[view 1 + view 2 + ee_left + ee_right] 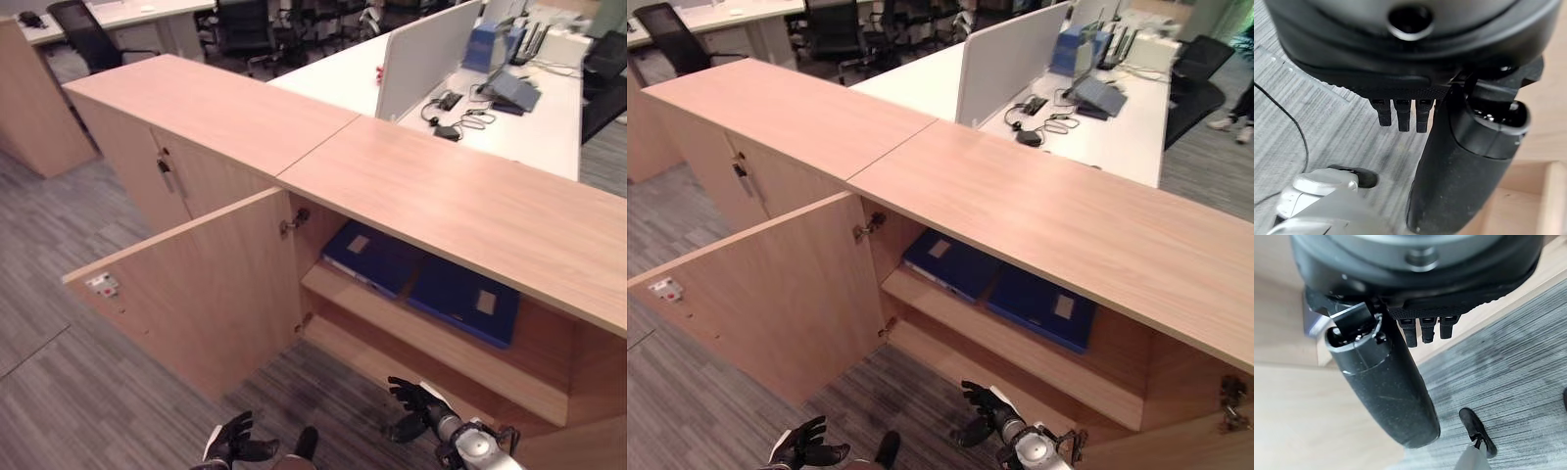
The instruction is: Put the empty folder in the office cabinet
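Cabinet (411,186) open, door (206,284) swung wide, two blue folders (372,257) flat side by side on the upper shelf (421,338).
Left hand (233,441) and right hand (416,399) hang low before the cabinet, fingers loosely spread, both holding nothing.

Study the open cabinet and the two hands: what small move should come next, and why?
Probably reach the left hand to the open door and swing it shut. Two blue folders already lie on the upper shelf, and both the left and the right hand hang low, open and holding nothing.
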Available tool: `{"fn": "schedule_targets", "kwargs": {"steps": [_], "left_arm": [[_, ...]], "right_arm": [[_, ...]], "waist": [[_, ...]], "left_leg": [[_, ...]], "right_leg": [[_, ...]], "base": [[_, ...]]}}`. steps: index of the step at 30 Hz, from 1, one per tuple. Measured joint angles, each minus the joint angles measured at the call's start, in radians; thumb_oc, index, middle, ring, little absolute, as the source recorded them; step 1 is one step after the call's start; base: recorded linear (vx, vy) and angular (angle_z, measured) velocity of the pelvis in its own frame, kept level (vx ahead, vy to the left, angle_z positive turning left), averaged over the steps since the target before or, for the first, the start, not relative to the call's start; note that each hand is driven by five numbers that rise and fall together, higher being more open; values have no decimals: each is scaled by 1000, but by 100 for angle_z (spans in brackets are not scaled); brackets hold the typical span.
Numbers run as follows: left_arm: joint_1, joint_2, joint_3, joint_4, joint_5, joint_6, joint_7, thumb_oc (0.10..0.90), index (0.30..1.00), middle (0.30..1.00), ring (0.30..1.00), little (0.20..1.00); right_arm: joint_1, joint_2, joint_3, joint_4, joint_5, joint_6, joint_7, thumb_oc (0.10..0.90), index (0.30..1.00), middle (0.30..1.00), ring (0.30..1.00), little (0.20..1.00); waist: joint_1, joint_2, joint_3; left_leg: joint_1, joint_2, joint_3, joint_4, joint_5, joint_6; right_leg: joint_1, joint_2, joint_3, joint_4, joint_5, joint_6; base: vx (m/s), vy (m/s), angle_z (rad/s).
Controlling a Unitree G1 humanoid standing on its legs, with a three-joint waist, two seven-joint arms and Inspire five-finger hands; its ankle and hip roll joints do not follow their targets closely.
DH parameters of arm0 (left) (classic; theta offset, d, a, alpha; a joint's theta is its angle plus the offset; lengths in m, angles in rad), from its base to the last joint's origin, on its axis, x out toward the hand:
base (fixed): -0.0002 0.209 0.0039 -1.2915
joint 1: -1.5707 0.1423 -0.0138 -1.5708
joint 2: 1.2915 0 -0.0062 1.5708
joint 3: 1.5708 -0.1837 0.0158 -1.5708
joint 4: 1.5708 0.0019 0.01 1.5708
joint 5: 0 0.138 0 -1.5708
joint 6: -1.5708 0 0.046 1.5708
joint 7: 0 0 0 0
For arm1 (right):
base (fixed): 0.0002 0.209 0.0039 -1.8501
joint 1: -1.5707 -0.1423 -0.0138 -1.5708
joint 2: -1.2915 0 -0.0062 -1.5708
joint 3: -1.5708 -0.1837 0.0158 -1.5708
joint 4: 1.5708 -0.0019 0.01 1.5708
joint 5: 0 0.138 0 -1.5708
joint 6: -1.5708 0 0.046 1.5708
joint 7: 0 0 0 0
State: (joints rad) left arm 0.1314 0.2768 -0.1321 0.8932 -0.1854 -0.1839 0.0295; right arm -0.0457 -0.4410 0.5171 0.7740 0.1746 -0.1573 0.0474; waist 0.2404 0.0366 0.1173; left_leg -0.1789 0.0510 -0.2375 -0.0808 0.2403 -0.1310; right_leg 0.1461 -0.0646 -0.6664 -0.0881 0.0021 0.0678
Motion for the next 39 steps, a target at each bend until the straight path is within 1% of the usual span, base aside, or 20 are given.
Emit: {"fn": "schedule_targets", "kwargs": {"steps": [1, 3, 4, 7, 8, 9, 11, 13, 16, 19, 20, 22, 23, 25, 26, 27, 28, 29, 32, 39], "left_arm": [[-10, -4, 21, 7, 0, -10, -4, 800, 900, 900, 900, 900], [-43, 6, 53, 80, -6, -7, -11, 800, 900, 900, 900, 900], [-39, 25, 60, 125, -7, 4, -13, 800, 900, 900, 900, 900], [6, 29, 67, 163, -7, 25, -15, 800, 900, 900, 900, 900], [26, 12, 62, 154, -8, 23, -21, 800, 900, 900, 900, 900], [22, 12, 57, 155, -8, 23, -23, 800, 900, 900, 900, 900], [0, 23, 69, 161, -7, 27, -27, 800, 900, 900, 900, 900], [-23, 35, 69, 159, -7, 33, -35, 800, 900, 900, 900, 900], [-29, 48, 64, 137, -6, 32, -40, 800, 900, 900, 900, 900], [-34, 53, 63, 135, -4, 29, -39, 800, 900, 900, 900, 900], [-36, 64, 64, 125, -4, 27, -36, 800, 900, 900, 900, 900], [-44, 78, 76, 123, -5, 29, -29, 800, 900, 900, 900, 900], [-45, 80, 80, 126, -7, 28, -16, 800, 900, 900, 900, 900], [-57, 86, 74, 124, -7, 27, -18, 800, 900, 900, 900, 900], [-57, 85, 73, 123, -9, 26, -18, 800, 900, 900, 900, 900], [-66, 83, 62, 120, -10, 24, -18, 800, 900, 900, 900, 900], [-73, 77, 51, 114, -10, 22, -19, 800, 900, 900, 900, 900], [-69, 73, 44, 103, -10, 22, -19, 800, 900, 900, 900, 900], [1, 68, 45, 86, -45, 33, -19, 800, 900, 900, 900, 900], [44, 65, 44, -86, -46, 31, -19, 800, 900, 900, 900, 900]], "right_arm": [[-21, -3, -7, 31, 0, -2, -4, 800, 900, 900, 900, 900], [-38, -8, -21, 82, -11, -2, -20, 800, 900, 900, 900, 900], [-49, -4, -21, 87, -15, -2, -25, 800, 900, 900, 900, 900], [-8, -1, -52, 79, -18, -8, -30, 800, 900, 900, 900, 900], [40, -10, -94, 64, -17, -7, -36, 800, 900, 900, 900, 900], [47, 2, -120, 66, -17, 1, -44, 800, 900, 900, 900, 900], [50, 44, -156, 66, -18, 16, -45, 800, 900, 900, 900, 900], [41, 86, -178, 74, -18, 18, -48, 800, 900, 900, 900, 900], [3, 141, -213, 103, -16, 9, -49, 800, 900, 900, 900, 900], [-21, 165, -209, 129, -14, 11, -55, 800, 900, 900, 900, 900], [-14, 166, -202, 132, -14, 12, -55, 800, 900, 900, 900, 900], [-9, 169, -184, 134, -14, 14, -55, 800, 900, 900, 900, 900], [-11, 169, -176, 133, -13, 14, -56, 800, 900, 900, 900, 900], [7, 168, -175, 135, -13, 16, -57, 800, 900, 900, 900, 900], [12, 168, -175, 139, -13, 16, -57, 800, 900, 900, 900, 900], [38, 166, -182, 144, -11, 15, -65, 800, 900, 900, 900, 900], [55, 163, -195, 150, -11, 19, -68, 800, 900, 900, 900, 900], [57, 162, -200, 158, -11, 24, -69, 800, 900, 900, 900, 900], [29, 160, -222, 165, -8, 25, -71, 800, 900, 900, 900, 900], [68, 154, -258, 172, -5, 30, -78, 800, 900, 900, 900, 900]], "waist": [[13, 13, 20], [32, -11, 52], [36, -49, 70], [-29, -49, 73], [-57, -17, 61], [-59, -19, 68], [-62, -74, 77], [-60, -88, 80], [-50, -110, 75], [-51, -64, 71], [-55, -54, 70], [-60, -57, 72], [-82, -44, 77], [-104, -49, 78], [-98, -55, 76], [-106, -75, 70], [-106, -81, 71], [-95, -83, 69], [-87, -81, 62], [-91, -84, 11]], "left_leg": [[-1, 8, 44, -2, -47, 12], [-20, 23, 270, 7, -164, 31], [-28, 19, 332, 85, -151, 33], [17, 41, 413, 234, -185, 49], [61, 51, 423, 200, -201, 95], [77, 34, 411, 172, -193, 119], [81, -17, 372, 113, -160, 158], [91, -37, 329, 89, -158, 180], [116, -86, 331, 87, -188, 200], [179, -87, 345, 29, -192, 203], [187, -89, 334, 25, -176, 225], [186, -97, 311, 20, -161, 254], [174, -85, 276, 19, -149, 259], [163, -91, 229, 19, -138, 256], [162, -101, 215, 18, -134, 250], [160, -130, 163, -4, -124, 239], [166, -144, 140, 0, -120, 236], [162, -147, 134, 0, -119, 233], [153, -132, 158, 0, -123, 203], [170, -125, 172, 0, -144, 182]], "right_leg": [[9, 2, -16, -7, -2, -6], [-2, -55, -83, 1, 7, -29], [-2, -106, -100, 1, 21, -25], [57, -156, -187, 45, 20, 23], [69, -165, -191, 111, -4, 25], [61, -192, -185, 163, -26, 25], [45, -247, -179, 231, -27, 21], [1, -256, -118, 278, -100, 36], [-36, -281, -98, 322, -58, 42], [-85, -360, -32, 518, 9, 98], [-121, -385, -6, 585, -5, 132], [-170, -364, 67, 604, -32, 151], [-199, -276, 175, 540, -74, 150], [-198, -188, 208, 395, -87, 144], [-196, -173, 206, 352, -84, 140], [-170, -150, 191, 245, -64, 105], [-158, -141, 196, 206, -25, 56], [-155, -137, 195, 194, -13, 43], [-157, -110, 244, 148, 6, 30], [-89, -81, 243, 36, 60, 20]], "base": [[-119, 74, 120], [-97, 106, 74], [-97, 188, 63], [-35, 158, 98], [35, 209, 132], [57, 215, 123], [60, 223, 78], [81, 299, 56], [90, 262, 17], [-16, 203, 21], [-92, 195, 26], [-40, 79, 36], [-26, -29, 62], [6, -38, 79], [24, -23, 103], [30, -40, 114], [40, -21, 122], [62, -26, 58], [61, -4, -23], [53, -19, -6]]}}
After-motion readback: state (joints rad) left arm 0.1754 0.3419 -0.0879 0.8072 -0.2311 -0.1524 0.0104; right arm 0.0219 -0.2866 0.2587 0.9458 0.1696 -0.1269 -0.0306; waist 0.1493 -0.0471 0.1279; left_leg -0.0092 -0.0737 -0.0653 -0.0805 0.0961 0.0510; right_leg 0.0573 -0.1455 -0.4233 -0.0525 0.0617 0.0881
